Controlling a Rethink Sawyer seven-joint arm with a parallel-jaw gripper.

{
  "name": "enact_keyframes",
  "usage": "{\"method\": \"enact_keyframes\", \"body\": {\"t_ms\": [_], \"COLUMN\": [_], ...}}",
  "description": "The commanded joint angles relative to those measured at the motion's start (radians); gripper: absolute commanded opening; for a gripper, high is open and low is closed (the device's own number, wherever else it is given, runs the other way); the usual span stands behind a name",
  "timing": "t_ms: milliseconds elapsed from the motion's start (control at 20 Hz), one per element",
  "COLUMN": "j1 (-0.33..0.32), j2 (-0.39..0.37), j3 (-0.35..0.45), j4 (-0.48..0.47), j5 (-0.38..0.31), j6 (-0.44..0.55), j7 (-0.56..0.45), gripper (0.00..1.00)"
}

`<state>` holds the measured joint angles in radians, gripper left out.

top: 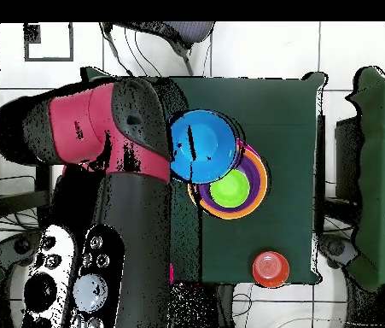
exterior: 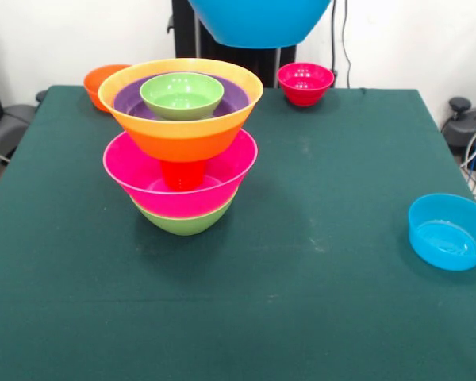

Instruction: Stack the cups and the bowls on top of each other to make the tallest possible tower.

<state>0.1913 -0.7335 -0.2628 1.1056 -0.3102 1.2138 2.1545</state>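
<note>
The tower stands left of centre: a green bowl (exterior: 182, 222) lowest, a pink bowl (exterior: 147, 178) in it, the red cup (exterior: 182, 173) upside down inside that. A large orange bowl (exterior: 182, 135) rests on the cup and holds a purple bowl (exterior: 127, 99) and a small green bowl (exterior: 182, 94). From overhead the small green bowl (top: 230, 190) shows at the tower's top. A medium blue bowl (exterior: 260, 20) hangs in the air in front and right of the tower. My gripper (top: 191, 143) is shut on the blue bowl (top: 208, 141), with one dark finger inside it.
A small orange bowl (exterior: 103, 79) sits at the far left edge and a red bowl (exterior: 305, 83) at the far edge, right of centre. A small blue bowl (exterior: 448, 232) lies at the right edge. The red and black arm (top: 119, 128) covers one side of the table from overhead.
</note>
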Motion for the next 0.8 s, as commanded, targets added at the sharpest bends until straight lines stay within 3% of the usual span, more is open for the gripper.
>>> {"method": "enact_keyframes", "body": {"t_ms": [50, 550, 800], "j1": [-0.01, -0.019, -0.034], "j2": [0.033, 0.006, 0.004], "j3": [0.025, 0.018, 0.01], "j4": [0.081, 0.101, 0.117], "j5": [-0.077, -0.08, -0.089], "j6": [-0.03, 0.0, -0.035], "j7": [-0.029, -0.098, -0.12], "gripper": [0.0, 0.0, 0.0]}}
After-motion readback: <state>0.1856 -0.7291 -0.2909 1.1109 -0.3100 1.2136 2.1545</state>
